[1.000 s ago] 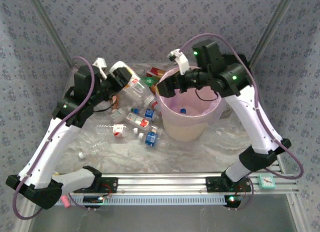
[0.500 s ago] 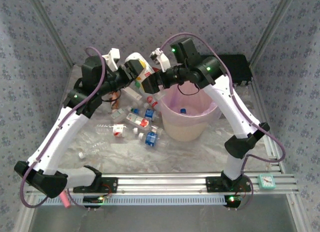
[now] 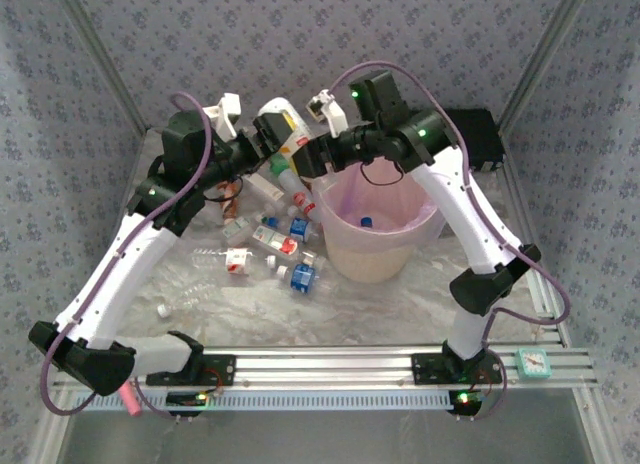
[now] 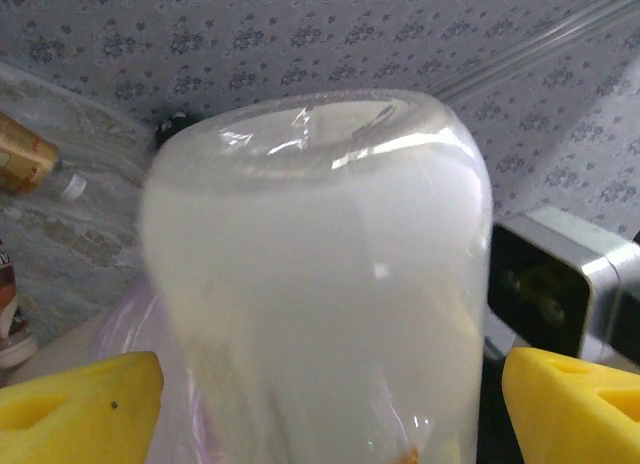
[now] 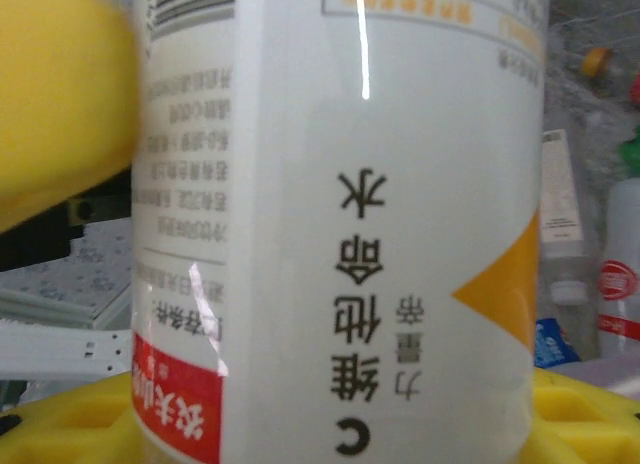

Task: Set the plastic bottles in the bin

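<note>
Blue-grey patterned walls [image 3: 300, 44] close in a pale marbled desk [image 3: 400, 299] behind an aluminium rail [image 3: 330, 369]. Bin [image 3: 385, 254], pink-lined, stands centre-right; small bottles [image 3: 270, 239] lie scattered just left of it. Large white bottle [image 3: 283, 124] held in air between both arms, near the bin's far-left rim, not over its mouth yet. Right tool [image 3: 312, 156] pinches its labelled side, pads [image 5: 60, 104] touching. Left tool [image 4: 320, 414] stands wide, fingers [image 4: 75, 404] clear of the bottle: a handover, I judge, so the arm nearer the bin can drop it.
</note>
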Tool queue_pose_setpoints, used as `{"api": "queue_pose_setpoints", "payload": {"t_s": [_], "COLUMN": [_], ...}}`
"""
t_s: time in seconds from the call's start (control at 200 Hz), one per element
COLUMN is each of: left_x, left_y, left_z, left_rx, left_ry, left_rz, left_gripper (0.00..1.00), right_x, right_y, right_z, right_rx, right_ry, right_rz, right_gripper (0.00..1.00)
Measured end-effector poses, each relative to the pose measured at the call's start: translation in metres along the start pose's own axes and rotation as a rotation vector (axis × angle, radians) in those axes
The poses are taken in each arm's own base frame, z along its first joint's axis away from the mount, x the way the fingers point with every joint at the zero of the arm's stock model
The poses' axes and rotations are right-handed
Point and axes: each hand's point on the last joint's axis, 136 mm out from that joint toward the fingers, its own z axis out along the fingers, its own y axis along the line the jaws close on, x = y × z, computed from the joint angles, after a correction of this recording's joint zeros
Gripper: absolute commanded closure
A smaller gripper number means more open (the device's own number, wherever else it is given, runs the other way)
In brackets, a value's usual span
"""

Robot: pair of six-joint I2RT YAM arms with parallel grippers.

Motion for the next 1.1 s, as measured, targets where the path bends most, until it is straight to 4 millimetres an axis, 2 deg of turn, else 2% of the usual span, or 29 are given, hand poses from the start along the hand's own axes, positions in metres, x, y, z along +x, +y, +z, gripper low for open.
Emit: {"api": "queue_pose_setpoints", "payload": {"t_s": [0.095, 0.225, 0.3, 0.425, 0.58, 0.69, 1.099], "left_x": [0.003, 0.014, 0.026, 0.045, 0.072, 0.085, 0.095], "left_y": [0.006, 0.027, 0.04, 0.057, 0.083, 0.096, 0.111], "left_z": [0.001, 0.007, 0.015, 0.033, 0.055, 0.064, 0.067], "left_rx": [-0.012, -0.059, -0.095, -0.152, -0.229, -0.265, -0.293], "left_ry": [0.002, 0.024, 0.055, 0.115, 0.203, 0.244, 0.257], "left_rz": [0.012, 0.006, 0.008, 0.031, 0.051, 0.056, 0.061], "left_gripper": [0.08, 0.08, 0.09, 0.11, 0.11, 0.12, 0.13], "right_x": [0.0, 0.01, 0.022, 0.049, 0.082, 0.105, 0.163], "right_y": [-0.019, -0.047, -0.062, -0.079, -0.106, -0.124, -0.159], "right_z": [-0.019, -0.059, -0.084, -0.1, -0.098, -0.09, -0.036], "right_rx": [0.081, 0.246, 0.354, 0.478, 0.6, 0.669, 0.722], "right_ry": [-0.019, -0.048, -0.051, 0.009, 0.145, 0.256, 0.529], "right_rz": [0.027, 0.069, 0.095, 0.125, 0.172, 0.196, 0.213], "right_gripper": [0.49, 0.53, 0.55, 0.58, 0.6, 0.6, 0.59]}}
